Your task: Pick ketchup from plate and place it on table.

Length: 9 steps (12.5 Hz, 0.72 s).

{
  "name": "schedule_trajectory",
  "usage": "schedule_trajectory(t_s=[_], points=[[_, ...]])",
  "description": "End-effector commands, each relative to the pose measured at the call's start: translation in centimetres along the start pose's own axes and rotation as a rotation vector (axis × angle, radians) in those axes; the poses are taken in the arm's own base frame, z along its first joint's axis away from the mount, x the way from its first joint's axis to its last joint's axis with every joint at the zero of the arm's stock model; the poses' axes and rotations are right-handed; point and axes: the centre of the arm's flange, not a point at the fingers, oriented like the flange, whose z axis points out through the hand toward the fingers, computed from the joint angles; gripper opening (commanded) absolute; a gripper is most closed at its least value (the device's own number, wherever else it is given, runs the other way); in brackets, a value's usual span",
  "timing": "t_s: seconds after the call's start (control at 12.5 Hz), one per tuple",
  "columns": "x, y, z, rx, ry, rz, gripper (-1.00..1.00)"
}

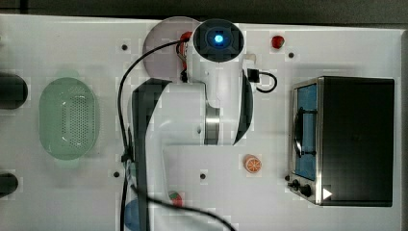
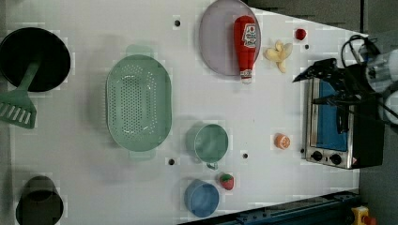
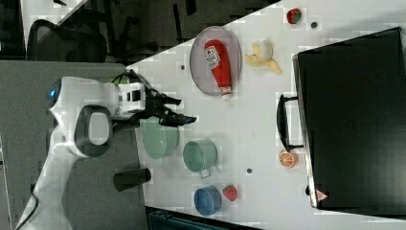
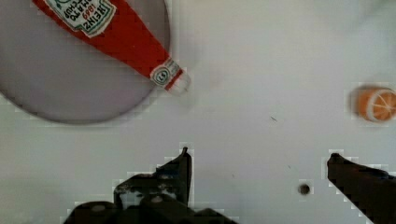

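The ketchup (image 2: 246,44) lies on its side on the plate (image 2: 217,42), its body across the plate's surface and its capped end poking over the rim onto the white desk (image 2: 84,154); the wrist view shows that cap just past the plate's edge. In the left view a peeled banana (image 2: 279,54) lies just beside the plate on the left view's right, with a small red ball (image 2: 300,33) near it. Farther out stand a green perforated basket (image 2: 138,103), a green cup (image 2: 210,143), a blue cup (image 2: 202,198) with a strawberry (image 2: 226,181) beside it, an orange slice (image 2: 281,141) and a toaster oven (image 2: 335,124). The gripper (image 4: 257,161) hangs above bare desk, well apart from the bottle, its jaws spread wide with nothing between them.
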Motion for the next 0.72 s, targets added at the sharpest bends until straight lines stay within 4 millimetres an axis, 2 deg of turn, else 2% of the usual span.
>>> schedule_trajectory(t_s=[0.08,0.72], points=[[0.3,-2.1,0.1,0.045,0.053,-0.177,1.0],[5.0,-7.1,9.1,0.068,0.093,-0.619,1.0]])
